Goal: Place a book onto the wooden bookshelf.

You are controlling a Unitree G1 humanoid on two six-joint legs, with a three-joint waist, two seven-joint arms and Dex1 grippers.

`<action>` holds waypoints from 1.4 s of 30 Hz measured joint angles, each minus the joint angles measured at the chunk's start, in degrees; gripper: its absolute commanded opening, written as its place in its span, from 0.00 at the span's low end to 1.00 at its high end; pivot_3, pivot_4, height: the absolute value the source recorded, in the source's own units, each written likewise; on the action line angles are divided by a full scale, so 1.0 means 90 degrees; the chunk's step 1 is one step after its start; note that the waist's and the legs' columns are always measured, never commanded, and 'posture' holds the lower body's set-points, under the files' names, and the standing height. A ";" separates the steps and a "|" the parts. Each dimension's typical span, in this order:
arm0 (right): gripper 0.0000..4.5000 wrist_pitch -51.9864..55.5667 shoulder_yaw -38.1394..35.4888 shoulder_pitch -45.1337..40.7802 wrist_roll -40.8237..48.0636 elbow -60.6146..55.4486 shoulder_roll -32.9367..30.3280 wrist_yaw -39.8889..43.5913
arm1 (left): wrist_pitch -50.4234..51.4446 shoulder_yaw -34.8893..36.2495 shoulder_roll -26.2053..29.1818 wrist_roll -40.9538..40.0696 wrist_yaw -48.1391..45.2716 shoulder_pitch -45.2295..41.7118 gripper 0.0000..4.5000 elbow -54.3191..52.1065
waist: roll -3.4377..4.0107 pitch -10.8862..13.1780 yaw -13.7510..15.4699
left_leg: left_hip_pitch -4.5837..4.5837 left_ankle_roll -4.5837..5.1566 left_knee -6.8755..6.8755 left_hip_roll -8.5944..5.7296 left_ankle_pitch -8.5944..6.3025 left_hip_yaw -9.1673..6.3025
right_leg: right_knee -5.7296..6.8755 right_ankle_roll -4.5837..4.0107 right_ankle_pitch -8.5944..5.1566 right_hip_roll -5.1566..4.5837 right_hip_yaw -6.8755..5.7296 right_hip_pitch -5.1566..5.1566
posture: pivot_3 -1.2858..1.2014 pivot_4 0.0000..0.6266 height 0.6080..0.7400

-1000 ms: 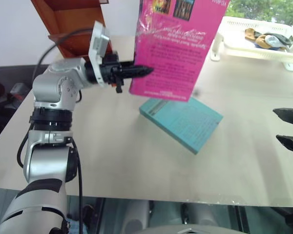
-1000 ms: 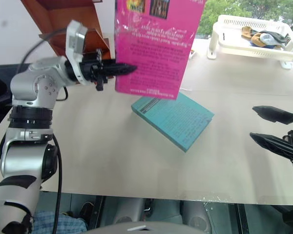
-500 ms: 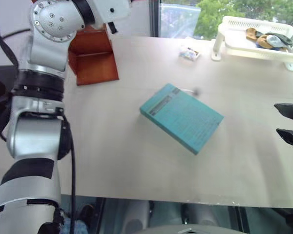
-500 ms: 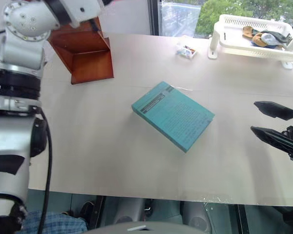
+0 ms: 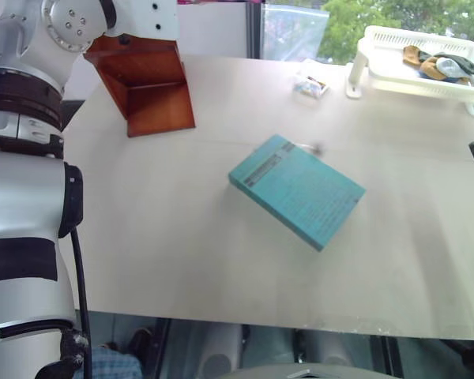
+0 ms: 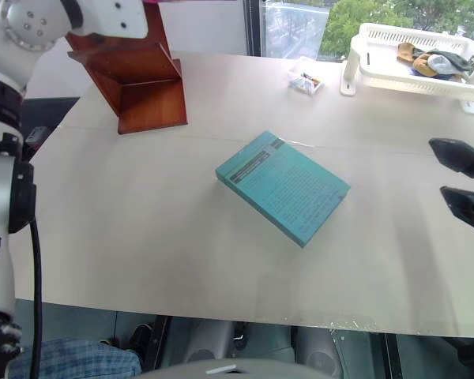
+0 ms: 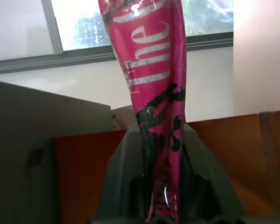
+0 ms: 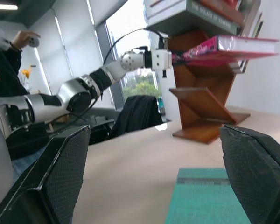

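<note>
Book point(image 7: 154, 112) clamped flat between left pincer point(image 7: 164, 186) fingers.

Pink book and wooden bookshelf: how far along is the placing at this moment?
Done: the pink book is off the table and clamped in the left gripper. In hand: the right wrist view shows it held flat and level at the wooden bookshelf, among its upper tiers. Left: setting it down on a tier and releasing; the grip is not let go yet. The teal book lies untouched on the table.

Head eyes look down over table point(image 5: 182, 237); both share teal book point(image 6: 283, 187).
</note>
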 measured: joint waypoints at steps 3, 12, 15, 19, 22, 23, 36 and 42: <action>1.00 -0.0018 0.0160 -0.0200 -0.0129 0.0237 0.0038 0.0041 | 0.0085 -0.0041 -0.0011 0.0001 -0.0425 -0.0093 0.06 0.0001 | 0.0002 0.0001 -0.0041 | -0.0001 -0.0001 -0.0002 0.0001 0.0000 0.0011 | 0.0008 0.0000 0.0000 0.0001 0.0010 -0.0014 | 0.52 0.24 1.00; 1.00 -0.0059 0.0554 -0.0981 -0.0570 0.1025 -0.0028 0.0441 | 0.0538 -0.0028 0.0325 -0.0054 -0.1503 0.0028 0.06 -0.0419 | 0.0003 0.0002 -0.0185 | -0.0008 -0.0001 -0.0003 0.0005 0.0001 0.0017 | 0.0016 0.0000 0.0000 0.0004 0.0021 -0.0031 | 0.52 0.24 1.00; 1.00 -0.0061 0.0645 -0.1228 -0.0646 0.1251 -0.0029 0.0587 | 0.0848 -0.0001 0.0660 -0.0014 -0.1771 0.0055 0.06 -0.0599 | 0.0004 0.0002 -0.0190 | -0.0011 -0.0002 -0.0003 0.0005 0.0001 0.0023 | 0.0021 0.0000 0.0000 0.0005 0.0026 -0.0040 | 0.52 0.24 1.00; 1.00 -0.0032 0.0644 -0.1575 -0.0577 0.1502 -0.0002 0.0643 | 0.1238 -0.0001 0.1054 0.0105 -0.2068 0.0300 0.06 -0.0694 | 0.0005 0.0002 -0.0188 | -0.0010 -0.0002 -0.0003 0.0007 0.0002 0.0028 | 0.0037 0.0000 0.0000 0.0005 0.0033 -0.0049 | 0.52 0.24 1.00; 1.00 -0.0026 0.0645 -0.1638 -0.0592 0.1594 0.0005 0.0694 | 0.1477 0.0004 0.1103 0.0116 -0.2192 0.0455 0.06 -0.0702 | 0.0004 0.0002 -0.0126 | -0.0036 -0.0001 0.0023 0.0007 0.0001 0.0019 | 0.0064 -0.0001 -0.0001 0.0005 0.0024 -0.0071 | 0.52 0.24 1.00; 1.00 -0.0027 0.0661 -0.1655 -0.0612 0.1601 0.0025 0.0712 | 0.1516 0.0003 0.1057 0.0119 -0.2188 0.0456 0.06 -0.0710 | 0.0004 0.0002 -0.0107 | -0.0057 0.0000 0.0045 0.0008 0.0001 0.0014 | 0.0082 -0.0001 -0.0001 0.0006 0.0021 -0.0087 | 0.52 0.24 1.00; 1.00 -0.0089 0.0473 -0.1419 -0.0652 0.1572 0.0088 0.0766 | 0.1761 -0.0146 0.0797 0.0358 -0.1843 0.0463 0.29 -0.0359 | 0.0004 0.0002 -0.0182 | -0.0067 0.0003 0.0078 0.0009 0.0002 0.0015 | 0.0115 0.0001 0.0000 0.0011 0.0027 -0.0098 | 0.52 0.24 1.00; 1.00 -0.0128 0.0410 -0.1315 -0.0651 0.1555 0.0089 0.0754 | 0.1825 -0.0218 0.0807 0.0525 -0.1689 0.0461 0.76 -0.0342 | 0.0004 0.0002 -0.0176 | -0.0067 0.0003 0.0079 0.0009 0.0002 0.0014 | 0.0117 0.0001 0.0000 0.0011 0.0026 -0.0098 | 0.52 0.24 1.00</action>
